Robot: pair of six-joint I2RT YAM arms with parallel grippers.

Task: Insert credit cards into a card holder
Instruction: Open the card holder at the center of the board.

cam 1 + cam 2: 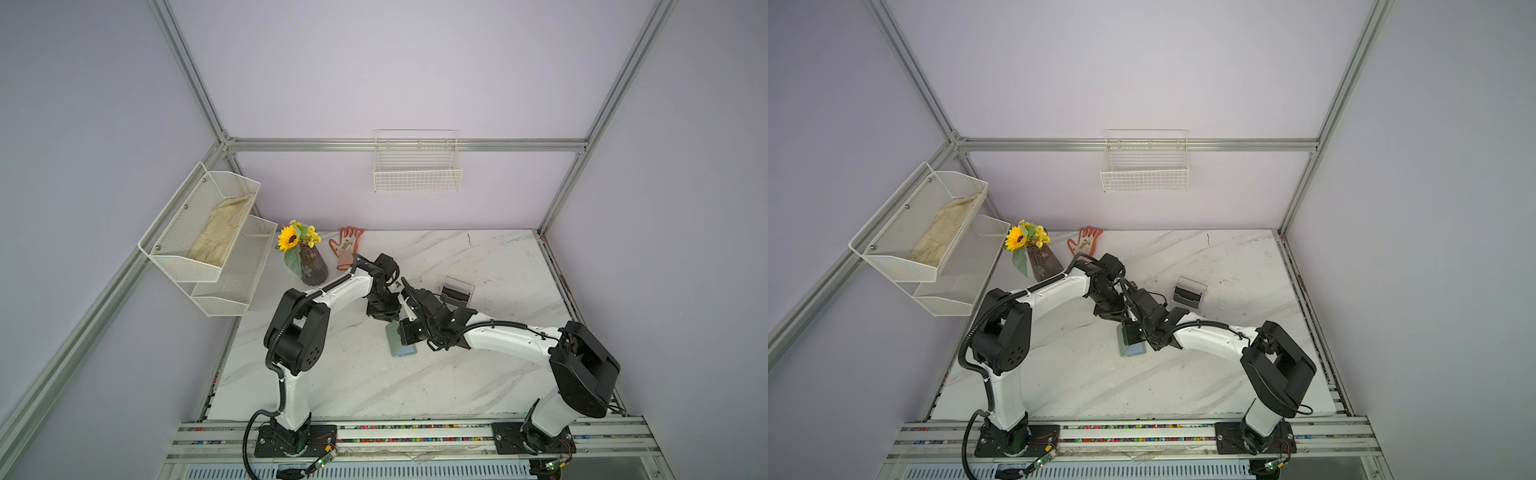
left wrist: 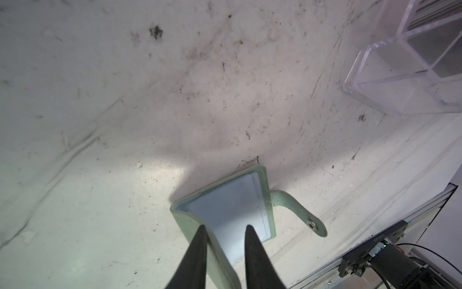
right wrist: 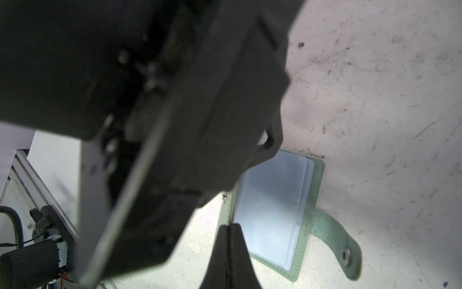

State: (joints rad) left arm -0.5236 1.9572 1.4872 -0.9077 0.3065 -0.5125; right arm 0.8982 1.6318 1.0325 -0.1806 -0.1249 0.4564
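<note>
Left wrist: holder (image 2: 225, 200) lies open on the table (image 2: 125, 100), one cover raised between the left gripper's (image 2: 225, 227) jaws.

The jaws stand narrowly apart astride that green cover. They seem not quite clamped, though the view is too steep to be sure. The right gripper (image 3: 228, 226) is closed, its tips holding up the raised cover by its upper edge, the snap tab (image 3: 345, 250) lying beyond them. The cards (image 1: 457, 294) stand apart in the clear box (image 2: 375, 75), off to the side of both hands. The holder looks light and soft, so its cover will bend and the slick film sleeves will sag shut. It is best pinched at the cover's free edge, with the other half pinned down. The cards are stiff, thin and slippery, best nipped by a short edge.
</note>
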